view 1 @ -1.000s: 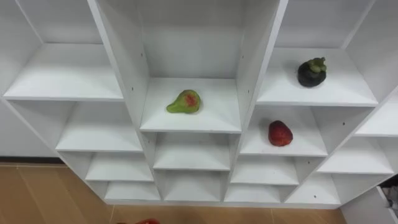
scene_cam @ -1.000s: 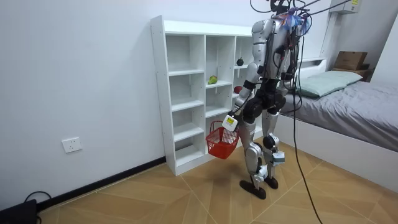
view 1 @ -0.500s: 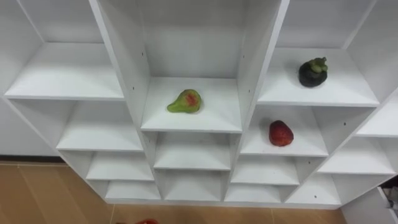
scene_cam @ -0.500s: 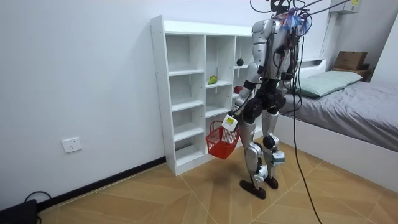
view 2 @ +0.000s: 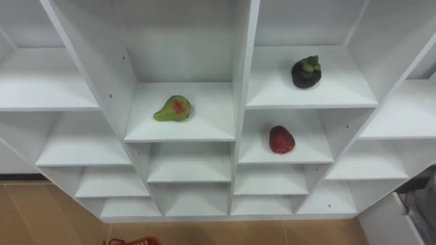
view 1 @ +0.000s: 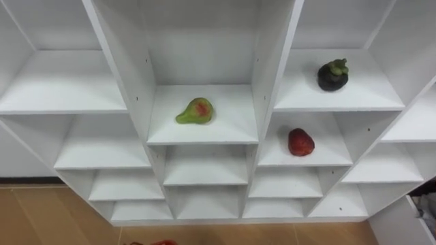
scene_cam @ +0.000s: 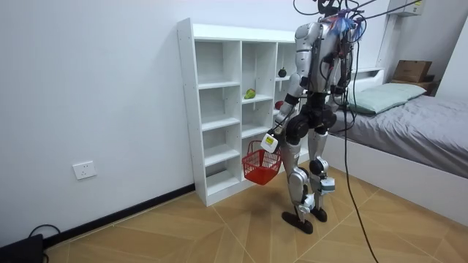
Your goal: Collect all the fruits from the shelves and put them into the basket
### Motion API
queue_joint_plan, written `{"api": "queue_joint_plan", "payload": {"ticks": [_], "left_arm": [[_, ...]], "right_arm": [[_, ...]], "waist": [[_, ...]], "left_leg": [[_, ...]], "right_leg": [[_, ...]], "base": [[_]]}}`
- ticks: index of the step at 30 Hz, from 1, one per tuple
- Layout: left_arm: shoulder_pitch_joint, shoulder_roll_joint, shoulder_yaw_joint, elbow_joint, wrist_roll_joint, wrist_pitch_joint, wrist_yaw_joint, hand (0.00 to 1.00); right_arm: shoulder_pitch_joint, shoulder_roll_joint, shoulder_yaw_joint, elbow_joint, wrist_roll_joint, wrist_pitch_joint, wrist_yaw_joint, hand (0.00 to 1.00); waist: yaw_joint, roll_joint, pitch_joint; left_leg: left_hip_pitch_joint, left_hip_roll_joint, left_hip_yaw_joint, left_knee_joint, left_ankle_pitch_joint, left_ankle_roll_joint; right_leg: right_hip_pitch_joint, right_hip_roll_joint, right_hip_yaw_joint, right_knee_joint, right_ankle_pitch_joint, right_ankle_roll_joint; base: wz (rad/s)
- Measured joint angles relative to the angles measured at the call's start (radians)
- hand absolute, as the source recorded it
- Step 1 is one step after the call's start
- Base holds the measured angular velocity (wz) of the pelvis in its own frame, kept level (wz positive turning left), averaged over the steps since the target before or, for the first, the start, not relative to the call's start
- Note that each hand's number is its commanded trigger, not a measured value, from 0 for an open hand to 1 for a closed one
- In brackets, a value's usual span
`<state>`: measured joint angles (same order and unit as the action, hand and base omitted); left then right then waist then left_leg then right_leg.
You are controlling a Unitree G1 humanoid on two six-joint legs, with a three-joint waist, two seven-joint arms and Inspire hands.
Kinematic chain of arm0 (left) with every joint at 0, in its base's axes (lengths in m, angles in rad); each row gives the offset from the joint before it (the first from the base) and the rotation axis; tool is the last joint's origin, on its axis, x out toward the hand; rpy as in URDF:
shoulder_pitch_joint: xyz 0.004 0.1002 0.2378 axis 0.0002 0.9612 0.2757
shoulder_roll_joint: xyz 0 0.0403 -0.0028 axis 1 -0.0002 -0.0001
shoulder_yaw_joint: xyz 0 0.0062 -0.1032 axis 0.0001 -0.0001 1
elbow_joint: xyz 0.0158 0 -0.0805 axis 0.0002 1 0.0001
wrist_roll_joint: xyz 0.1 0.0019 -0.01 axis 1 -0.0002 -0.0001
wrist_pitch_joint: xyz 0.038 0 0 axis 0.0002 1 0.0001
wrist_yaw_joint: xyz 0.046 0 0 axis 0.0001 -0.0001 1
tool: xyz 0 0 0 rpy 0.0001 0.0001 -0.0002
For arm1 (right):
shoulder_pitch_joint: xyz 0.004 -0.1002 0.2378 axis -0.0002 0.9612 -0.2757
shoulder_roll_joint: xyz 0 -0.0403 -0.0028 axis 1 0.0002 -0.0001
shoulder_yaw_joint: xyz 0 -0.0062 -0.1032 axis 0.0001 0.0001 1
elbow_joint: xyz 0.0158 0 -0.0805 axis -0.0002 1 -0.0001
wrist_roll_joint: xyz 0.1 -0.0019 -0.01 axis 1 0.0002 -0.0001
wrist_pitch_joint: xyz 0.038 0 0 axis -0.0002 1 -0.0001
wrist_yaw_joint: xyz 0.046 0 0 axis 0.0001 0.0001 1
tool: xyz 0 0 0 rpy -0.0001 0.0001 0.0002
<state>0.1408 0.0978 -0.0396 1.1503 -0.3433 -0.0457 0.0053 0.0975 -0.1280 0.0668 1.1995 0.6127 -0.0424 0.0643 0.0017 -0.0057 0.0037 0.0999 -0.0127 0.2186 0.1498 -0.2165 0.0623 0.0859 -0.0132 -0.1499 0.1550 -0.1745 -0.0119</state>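
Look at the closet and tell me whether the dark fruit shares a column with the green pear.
No: the green pear lies in the middle column, while the dark fruit sits in the column to its right.

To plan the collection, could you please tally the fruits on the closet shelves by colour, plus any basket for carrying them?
Green fruit with a red patch: 1
Dark purple fruit with a green cap: 1
Red fruit: 1
Red basket, hanging from the left robot hand: 1
Total: 4 things, 3 of them fruits.
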Motion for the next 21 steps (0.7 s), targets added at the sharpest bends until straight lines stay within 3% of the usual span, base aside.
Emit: {"api": "queue_joint_plan", "payload": {"ticks": [7,14,21], "left_arm": [[0.002,0.003,0.036,0.002,0.009,-0.012,-0.021,1.0],[0.005,0.001,0.036,0.001,0.003,-0.036,-0.022,1.0],[0.004,0.004,0.034,-0.002,0.003,-0.042,-0.018,1.0]], "right_arm": [[-0.002,-0.004,-0.111,-0.083,0.017,-0.046,-0.007,0.0],[0.013,-0.003,-0.116,-0.233,0.015,-0.056,-0.04,0.0],[0.057,-0.002,-0.065,-0.542,-0.01,-0.079,-0.106,0.0]], "waist": [[-0.018,-0.006,0.0021],[-0.024,-0.005,-0.0016],[-0.02,-0.005,-0.001]], "left_leg": [[0.0,0.001,0.007,-0.005,0.0,0.0],[0.0,0.002,0.023,-0.011,0.0,0.0],[-0.002,0.002,0.028,-0.013,0.0,0.0]], "right_leg": [[-0.002,0.0,-0.001,-0.001,0.0,0.0],[-0.004,0.001,0.011,0.0,0.0,0.0],[-0.02,0.002,0.022,0.001,0.001,0.0]], "base": [[-0.01],[-0.07],[-0.03]]}}
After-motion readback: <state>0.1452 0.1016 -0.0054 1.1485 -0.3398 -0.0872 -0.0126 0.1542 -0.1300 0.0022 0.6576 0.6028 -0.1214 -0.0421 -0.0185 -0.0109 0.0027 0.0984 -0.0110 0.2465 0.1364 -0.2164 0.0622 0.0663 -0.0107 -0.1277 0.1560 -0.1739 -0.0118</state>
